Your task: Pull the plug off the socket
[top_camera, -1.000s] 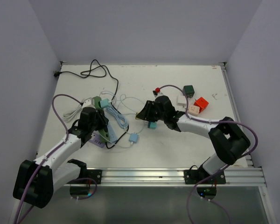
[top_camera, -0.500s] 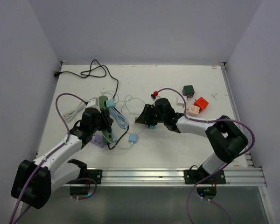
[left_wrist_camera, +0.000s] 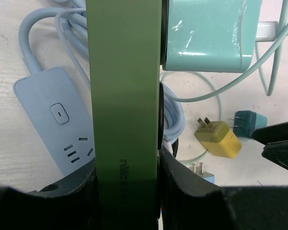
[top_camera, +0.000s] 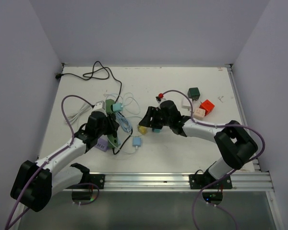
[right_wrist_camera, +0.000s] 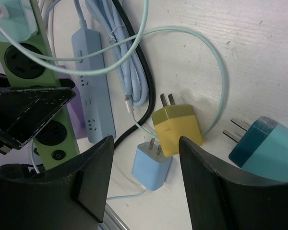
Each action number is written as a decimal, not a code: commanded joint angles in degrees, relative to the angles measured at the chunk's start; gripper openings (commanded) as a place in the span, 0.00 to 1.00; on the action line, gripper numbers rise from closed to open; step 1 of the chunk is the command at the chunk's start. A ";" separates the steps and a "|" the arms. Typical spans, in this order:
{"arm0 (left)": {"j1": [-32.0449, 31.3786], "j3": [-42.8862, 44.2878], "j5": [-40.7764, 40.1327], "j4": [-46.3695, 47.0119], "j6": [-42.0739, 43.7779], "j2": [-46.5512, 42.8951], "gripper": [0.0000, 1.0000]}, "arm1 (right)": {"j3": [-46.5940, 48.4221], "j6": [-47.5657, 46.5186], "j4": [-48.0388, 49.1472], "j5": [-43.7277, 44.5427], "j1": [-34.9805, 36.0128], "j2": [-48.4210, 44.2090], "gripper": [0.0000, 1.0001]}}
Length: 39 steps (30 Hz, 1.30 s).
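Observation:
The dark green power strip point(top_camera: 107, 105) lies on its side, clamped between my left gripper's point(top_camera: 109, 128) jaws; it fills the left wrist view point(left_wrist_camera: 125, 96). A mint-teal plug point(left_wrist_camera: 209, 36) sits in an outlet near the strip's far end and also shows in the top view point(top_camera: 116, 107). A yellow plug point(top_camera: 142, 129) lies loose on the table with its prongs bare, seen in the left wrist view point(left_wrist_camera: 218, 139) and the right wrist view point(right_wrist_camera: 177, 128). My right gripper point(top_camera: 147, 122) hangs just above it, open and empty point(right_wrist_camera: 146, 143).
A light blue strip point(left_wrist_camera: 57, 120) and its coiled cord lie beside the green strip, a purple strip point(top_camera: 102, 143) under it. A light blue charger point(right_wrist_camera: 152, 165) and a dark teal plug point(right_wrist_camera: 266, 148) lie near the yellow plug. Coloured adapters point(top_camera: 207, 105) sit back right; a black cord point(top_camera: 98, 74) runs back left.
The yellow plug has come out of my right gripper and now lies on the table; that gripper's jaws have opened. My left gripper has shifted slightly right with the green strip.

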 commanded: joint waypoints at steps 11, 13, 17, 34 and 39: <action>-1.39 1.51 2.22 8.83 -0.10 -0.75 0.00 | 1.57 -2.17 -0.02 1.45 -0.37 -12.31 0.62; -1.74 1.33 3.72 10.15 -0.19 -0.75 0.00 | 2.10 -0.41 2.53 0.03 -0.37 -11.27 0.67; -2.27 1.68 6.79 11.20 -0.02 -0.66 0.00 | 3.77 1.97 5.69 -2.43 -0.37 -9.24 0.71; -5.43 2.21 9.26 13.05 0.86 -0.22 0.00 | 11.85 5.13 8.25 -3.14 -0.28 0.95 0.73; -6.31 2.30 9.09 13.49 1.12 -0.13 0.00 | 14.57 6.01 8.42 -3.22 0.07 4.03 0.71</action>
